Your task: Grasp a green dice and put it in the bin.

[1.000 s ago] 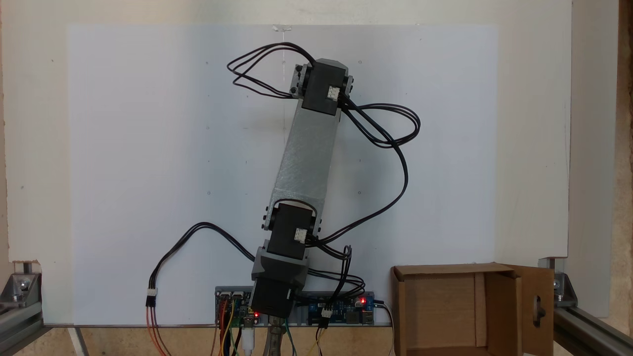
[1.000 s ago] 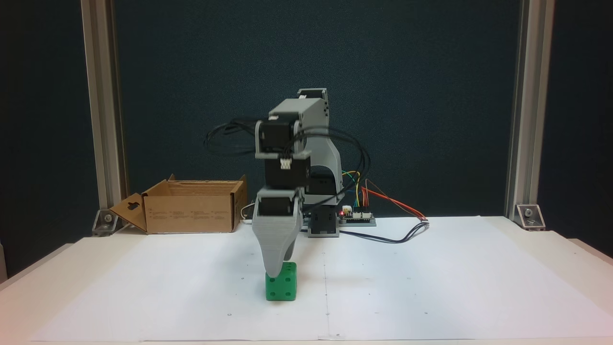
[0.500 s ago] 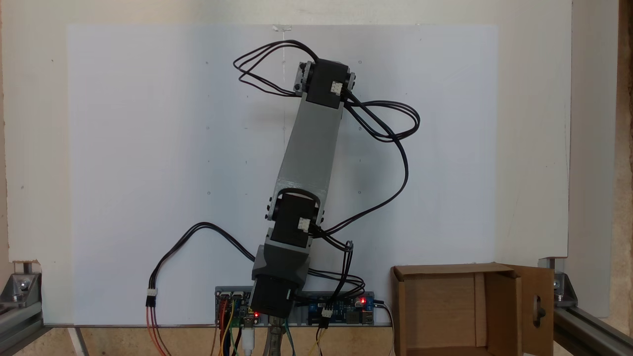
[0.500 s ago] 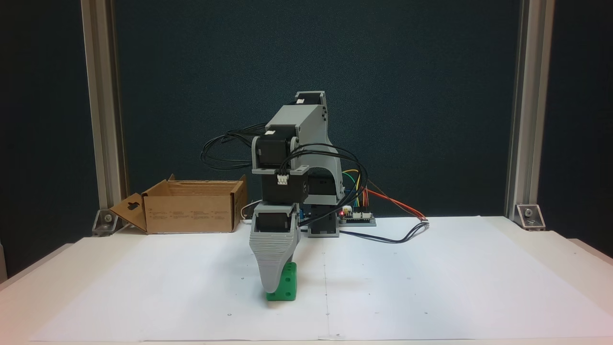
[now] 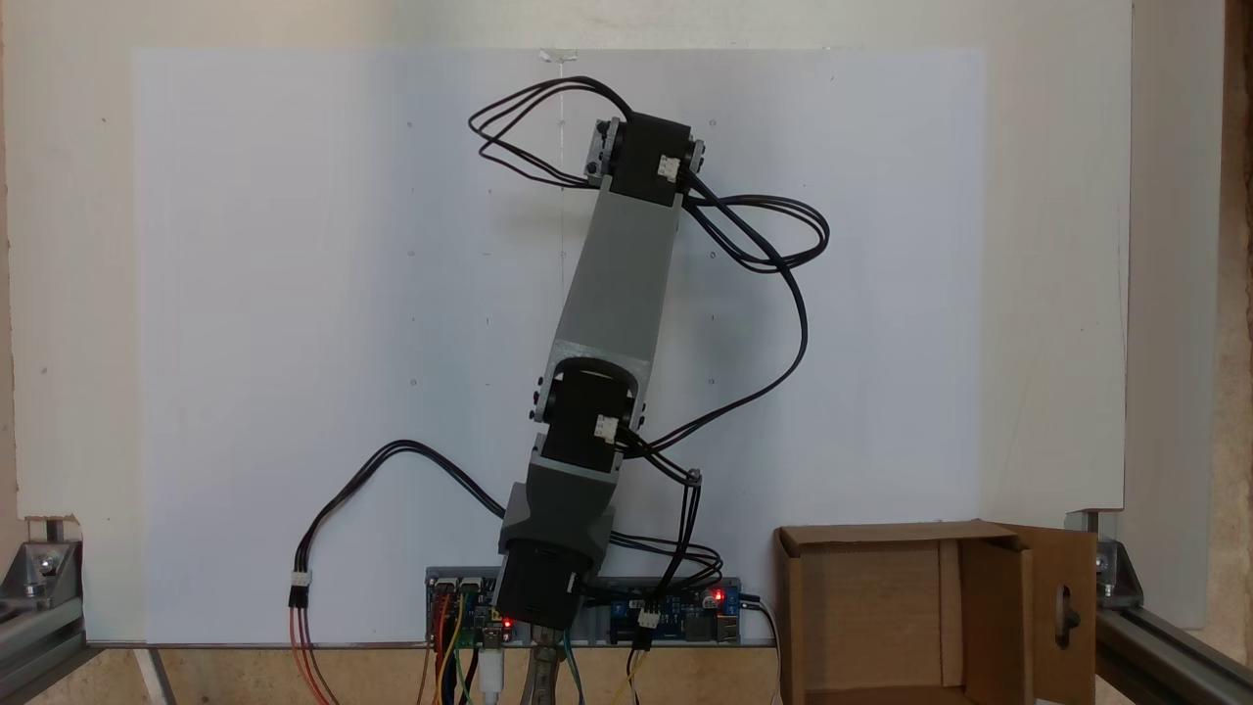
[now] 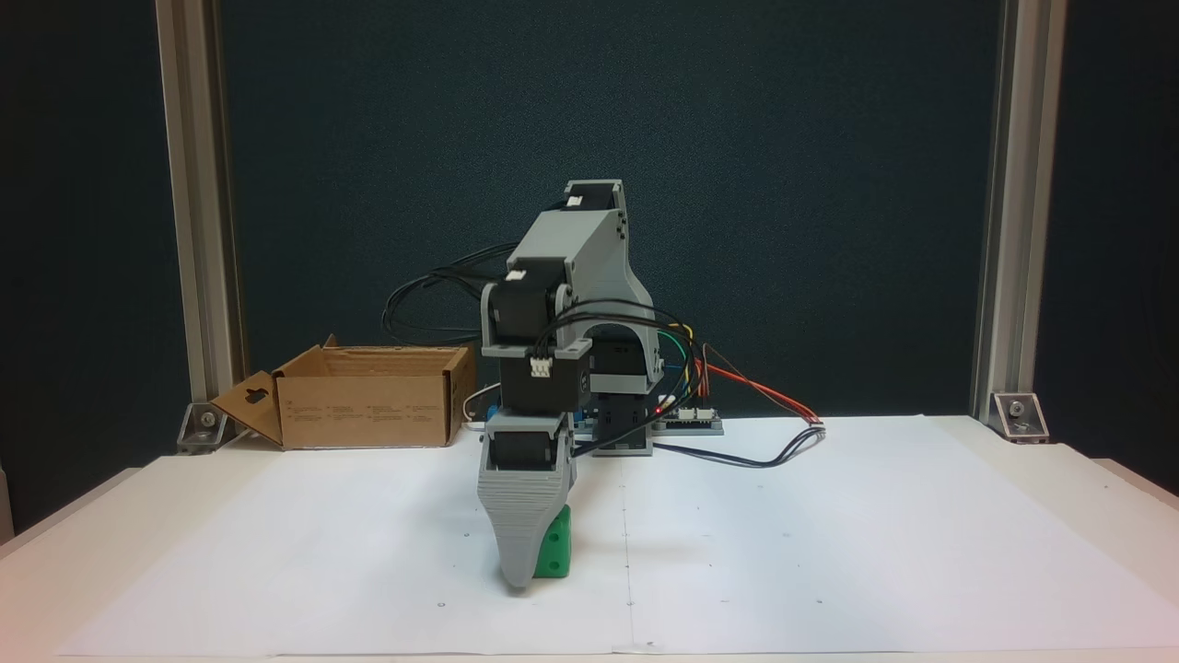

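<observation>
Gripper (image 6: 518,575) low at the green dice (image 6: 555,552), lower centre.
Jaw opening hidden, hold unclear; light, stiff, slick cube: pinch opposite flat faces.

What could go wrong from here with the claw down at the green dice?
1. The claw reaches the paper sheet in front of the green dice; one jaw is hidden, so the grip may miss or nudge it.
2. The tip looks close to the sheet and could scrape it.
3. The cardboard box stands far off, so a loose hold could drop the dice.
</observation>
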{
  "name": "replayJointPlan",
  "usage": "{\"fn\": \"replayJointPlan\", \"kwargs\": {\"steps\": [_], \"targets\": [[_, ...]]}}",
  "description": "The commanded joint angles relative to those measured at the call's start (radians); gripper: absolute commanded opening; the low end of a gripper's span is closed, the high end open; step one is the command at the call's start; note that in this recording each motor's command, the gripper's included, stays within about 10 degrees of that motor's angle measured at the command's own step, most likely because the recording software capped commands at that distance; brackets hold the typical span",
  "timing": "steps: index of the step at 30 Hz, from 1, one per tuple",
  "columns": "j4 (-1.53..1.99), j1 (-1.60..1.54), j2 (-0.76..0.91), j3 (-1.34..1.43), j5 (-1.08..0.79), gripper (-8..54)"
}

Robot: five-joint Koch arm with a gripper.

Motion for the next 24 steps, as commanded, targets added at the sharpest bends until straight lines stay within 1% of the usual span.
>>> {"fn": "replayJointPlan", "kwargs": {"steps": [1, 6, 7, 9, 13, 16, 19, 20, 22, 24], "targets": [[-0.003, 0.003, 0.014, -0.023, 0.037, 38.8], [-0.012, 0.002, 0.000, -0.023, 0.037, 38.8], [-0.014, 0.002, -0.003, -0.023, 0.037, 37.7], [-0.014, 0.002, -0.008, -0.021, 0.037, 33.7], [-0.014, 0.002, -0.012, -0.021, 0.035, 33.1], [-0.014, 0.003, -0.014, -0.021, 0.035, 28.9], [-0.014, 0.002, -0.014, -0.023, 0.035, 28.4], [-0.014, 0.002, -0.014, -0.023, 0.035, 27.1], [-0.012, 0.002, -0.014, -0.018, 0.035, 22.1], [-0.012, 0.002, -0.014, -0.015, 0.035, 19.2]]}}
